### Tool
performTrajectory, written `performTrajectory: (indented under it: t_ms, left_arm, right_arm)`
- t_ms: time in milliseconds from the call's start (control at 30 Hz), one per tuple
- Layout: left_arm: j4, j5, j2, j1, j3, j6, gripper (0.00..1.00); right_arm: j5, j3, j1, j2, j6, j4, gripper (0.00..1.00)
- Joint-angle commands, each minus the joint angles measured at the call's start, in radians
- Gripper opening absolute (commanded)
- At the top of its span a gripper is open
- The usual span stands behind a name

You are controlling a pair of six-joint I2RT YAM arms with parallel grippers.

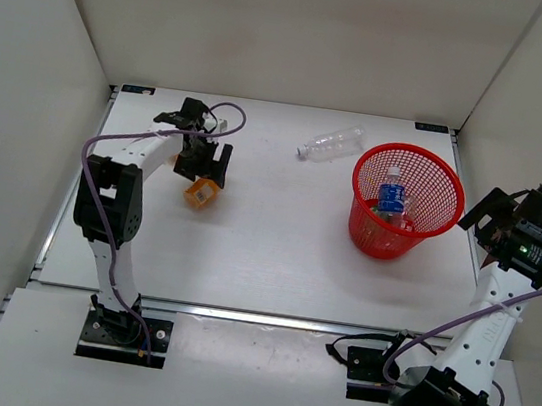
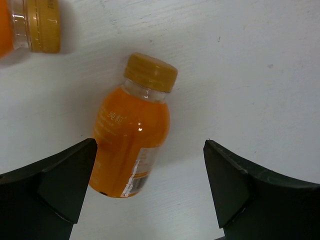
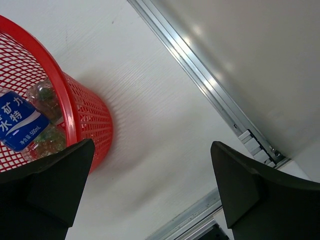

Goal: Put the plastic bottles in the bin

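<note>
An orange bottle [image 2: 131,135] with a yellow-orange cap lies on the table, its base near my left finger. A second orange bottle [image 2: 30,22] shows at the top left of the left wrist view. My left gripper [image 2: 150,172] is open and empty just above them; in the top view it [image 1: 203,166] hangs over one orange bottle [image 1: 202,193]. A clear bottle [image 1: 330,144] lies left of the red mesh bin [image 1: 436,176]. A blue-label bottle [image 1: 390,195] and others lie in the bin. My right gripper [image 1: 486,218] is open and empty, right of the bin [image 3: 75,120].
White walls enclose the table on three sides. A metal rail [image 3: 210,85] runs along the right edge, close to my right gripper [image 3: 150,175]. The blue-label bottle [image 3: 17,122] shows through the bin's open top.
</note>
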Motion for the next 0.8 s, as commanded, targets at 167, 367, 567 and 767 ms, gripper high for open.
performTrajectory:
  t_ms: [167, 367, 567, 767]
  left_arm:
    - [0.021, -0.110, -0.026, -0.013, -0.065, -0.049, 0.99]
    - [0.075, -0.127, -0.014, -0.038, -0.122, -0.111, 0.97]
    - [0.095, -0.087, 0.006, -0.039, -0.147, -0.170, 0.69]
    - [0.147, -0.028, -0.072, -0.080, -0.150, -0.194, 0.50]
  right_arm:
    - [0.001, 0.008, -0.021, -0.020, 0.003, 0.010, 0.99]
    - [0.050, 0.001, -0.018, -0.054, 0.030, 0.007, 1.00]
    - [0.154, -0.005, 0.006, -0.147, 0.043, 0.030, 0.99]
    - [0.242, 0.017, 0.063, -0.175, 0.020, -0.001, 0.99]
